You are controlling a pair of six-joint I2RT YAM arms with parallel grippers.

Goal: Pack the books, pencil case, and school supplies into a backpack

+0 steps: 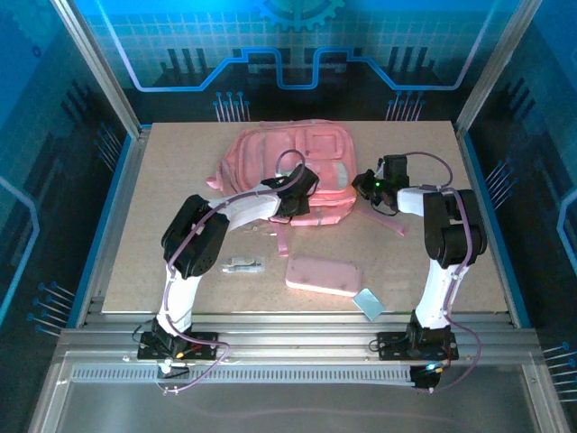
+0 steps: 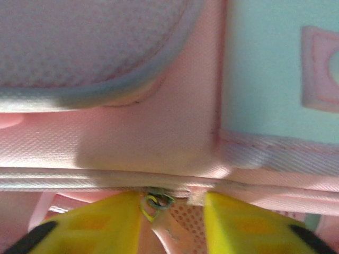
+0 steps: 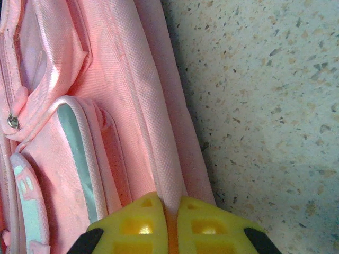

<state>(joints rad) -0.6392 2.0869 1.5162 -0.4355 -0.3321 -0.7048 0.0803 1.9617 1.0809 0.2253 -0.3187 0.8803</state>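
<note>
1. Blue-lit panels [image 1: 288, 45] wall in a speckled tan table [image 1: 180, 180], and both arms are reaching over it to the backpack [image 1: 288, 167].
2. Over to the left gripper [image 2: 169, 197]: its yellow fingers [image 2: 106, 222] stand apart with a moderate gap, and they are not pinching anything.
3. Right in that gap sits a small metal zip pull [image 2: 157, 201] with a pink tab hanging below it, tucked under a long seam of the backpack.
4. Above the seam, the left wrist view takes in plain pink fabric, a mesh-textured pocket on the left and a pale mint-teal patch on the right.
5. Now the right gripper [image 3: 170, 205]: the jaws are pressed nearly together, clamped on a raised pink ridge along the backpack's edge.
6. Just right of that ridge lies bare speckled tabletop; left of it are a grey-trimmed pocket and a little silver zip end.
7. From above, the backpack lies flat at the far middle of the table, with the left arm over its near edge and the right arm at its right side.
8. Nearer the arm bases, the pink pencil case [image 1: 323, 275] lies flat, well apart from the backpack.
9. The pale blue rectangle [image 1: 368, 302] lies just beside the pencil case's right end, close to the table's front edge.
10. The white-silver stick [image 1: 243, 265] lies to the left of the pencil case.
</note>
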